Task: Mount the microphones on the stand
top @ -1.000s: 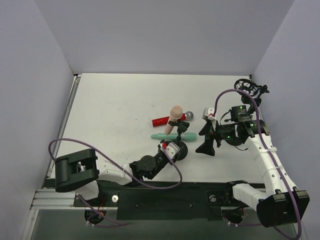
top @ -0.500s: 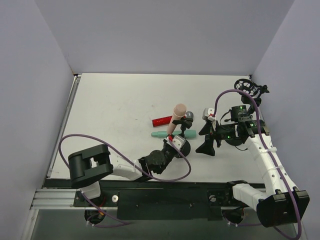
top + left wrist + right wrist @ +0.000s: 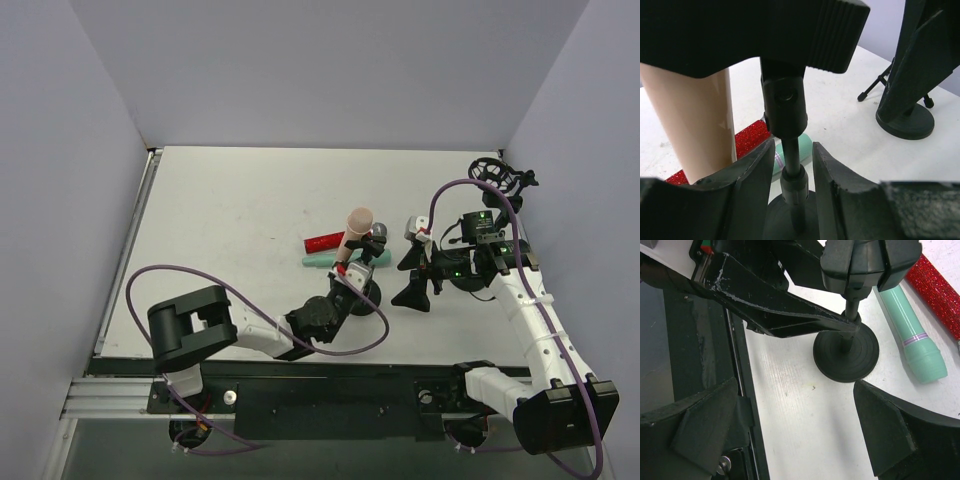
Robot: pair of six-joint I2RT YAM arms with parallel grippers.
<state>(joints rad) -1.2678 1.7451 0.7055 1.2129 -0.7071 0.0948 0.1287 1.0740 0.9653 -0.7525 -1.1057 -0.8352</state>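
The pale pink microphone (image 3: 356,230) sits in the clip of a black round-based stand (image 3: 367,298) and leans up and right; it also shows in the left wrist view (image 3: 695,125). My left gripper (image 3: 345,283) is closing round the stand's pole (image 3: 791,165), one jaw on each side (image 3: 793,145). The mint green microphone (image 3: 318,262) and the glittery red one (image 3: 325,241) lie on the table just behind the stand. My right gripper (image 3: 410,275) is wide open and empty, right of the stand base (image 3: 846,352).
A black shock-mount stand on tripod legs (image 3: 497,172) is at the back right. A dark round-based piece (image 3: 905,122) stands by my right gripper. The black front rail (image 3: 715,365) runs along the near table edge. Purple walls close in on three sides.
My left arm has reached further forward. The stand with the pink microphone has shifted a little right and away, and the microphone stands slightly more upright. The right arm has not moved.
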